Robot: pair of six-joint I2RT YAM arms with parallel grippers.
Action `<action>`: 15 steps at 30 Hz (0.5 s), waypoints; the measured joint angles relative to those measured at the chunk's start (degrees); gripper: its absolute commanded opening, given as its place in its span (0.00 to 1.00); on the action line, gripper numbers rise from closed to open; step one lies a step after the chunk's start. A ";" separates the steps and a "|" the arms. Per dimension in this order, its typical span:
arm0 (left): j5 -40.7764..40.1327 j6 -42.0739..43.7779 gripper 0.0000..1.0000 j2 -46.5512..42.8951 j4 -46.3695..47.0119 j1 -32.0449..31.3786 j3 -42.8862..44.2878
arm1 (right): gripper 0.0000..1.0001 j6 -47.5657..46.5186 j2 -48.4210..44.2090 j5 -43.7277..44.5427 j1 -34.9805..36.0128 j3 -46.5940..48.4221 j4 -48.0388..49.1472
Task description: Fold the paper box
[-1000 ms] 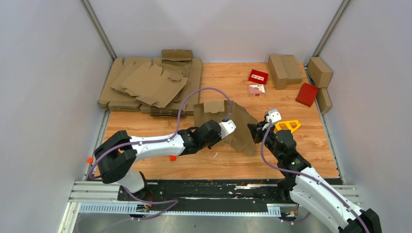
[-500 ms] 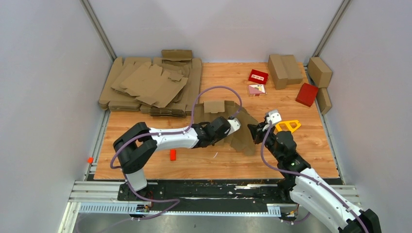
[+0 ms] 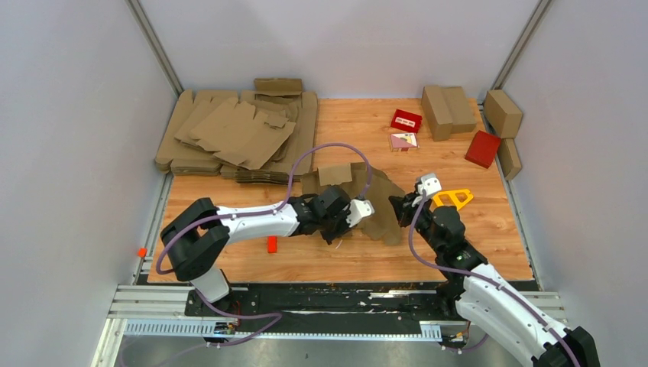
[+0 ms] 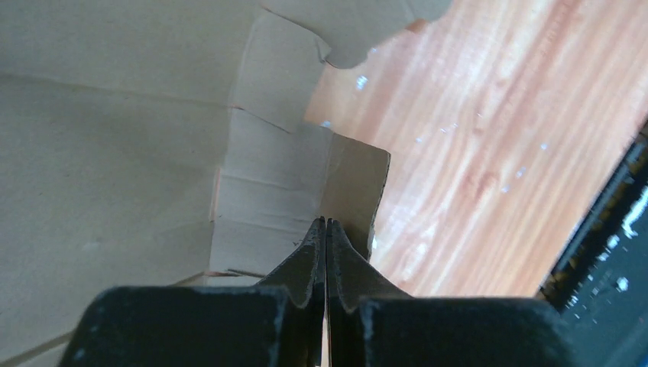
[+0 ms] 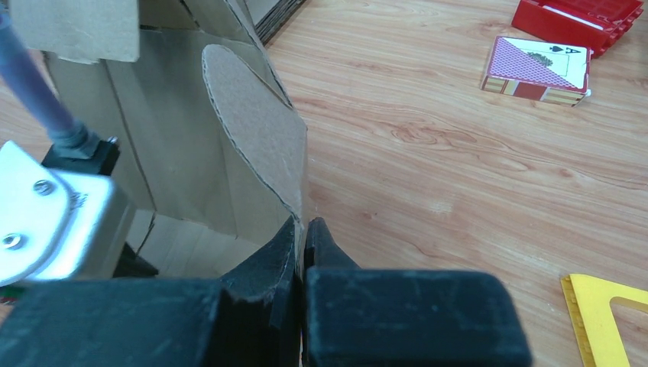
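**Mia:** Is the box made yet?

**Tom:** No, not nearly. The plain brown cardboard sheet with flaps and fold lines, the paper box point(image 3: 380, 214), is mostly an open sheet. It sits in the middle of the orange wooden table point(image 3: 344, 260). Part of it stands up and some flaps are bent. I see no closed sides, no bottom and no lid.

**Mia:** So what is left to do?

**Tom:** Almost all of it, I think. The walls need bending up, the flaps need tucking in and the ends need shutting.

**Mia:** Where is it next to the claws?

**Tom:** It is between them. The black left claw point(image 4: 326, 223) is pressed together at the near left edge, right on a crease by a small flap. It looks like it pinches the thin card, but I can't be fully sure. The black right claw point(image 5: 299, 223) is pressed together on the bottom of a rounded flap standing up on the right side. That flap goes in between its fingers.
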 measured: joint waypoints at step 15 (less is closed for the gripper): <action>7.17 -3.32 0.00 -1.53 2.99 -0.02 -5.64 | 0.00 0.00 0.46 0.00 0.00 -0.02 0.02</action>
